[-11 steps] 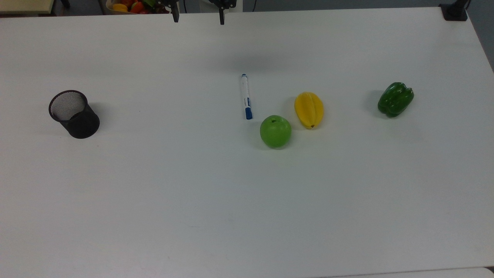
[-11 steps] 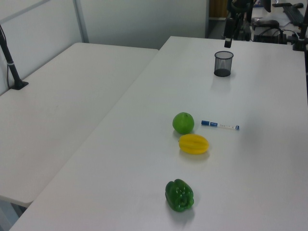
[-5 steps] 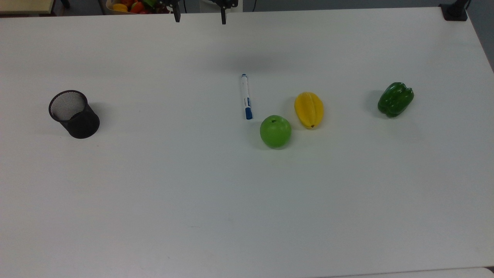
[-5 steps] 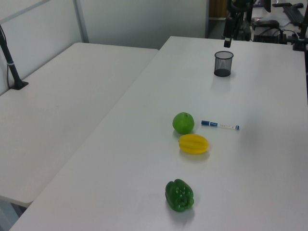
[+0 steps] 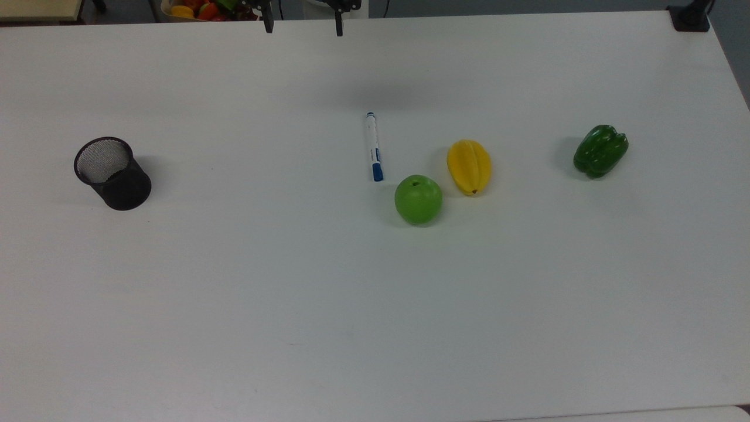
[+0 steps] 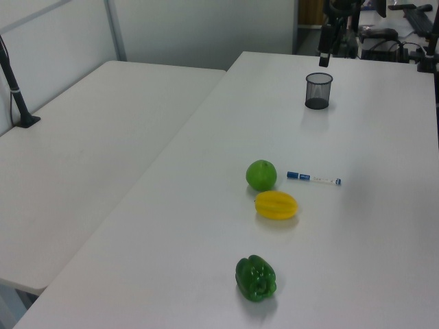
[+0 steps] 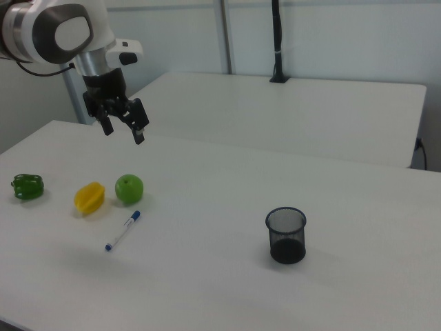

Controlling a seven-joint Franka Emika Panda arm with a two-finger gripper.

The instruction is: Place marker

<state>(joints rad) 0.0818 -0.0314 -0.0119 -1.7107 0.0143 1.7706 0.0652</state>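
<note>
- Round green apple (image 5: pixel 418 199): nearest the top view's lower edge.
- Slim white marker with blue cap (image 5: pixel 373 146): flat on the white table (image 5: pixel 293 305), just beside the apple.
- Black two-finger gripper (image 7: pixel 124 129): raised above the table's far side, fingers spread wide, holding nothing.

This was a robotics lab: a Franka arm (image 7: pixel 62 34) hung above 2 plain white tables (image 6: pixel 89 157), by partition walls (image 7: pixel 331 41).

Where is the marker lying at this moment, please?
In the top view the marker lies flat near the table's middle, its blue cap just up-left of the green apple, left of the yellow starfruit.
</note>
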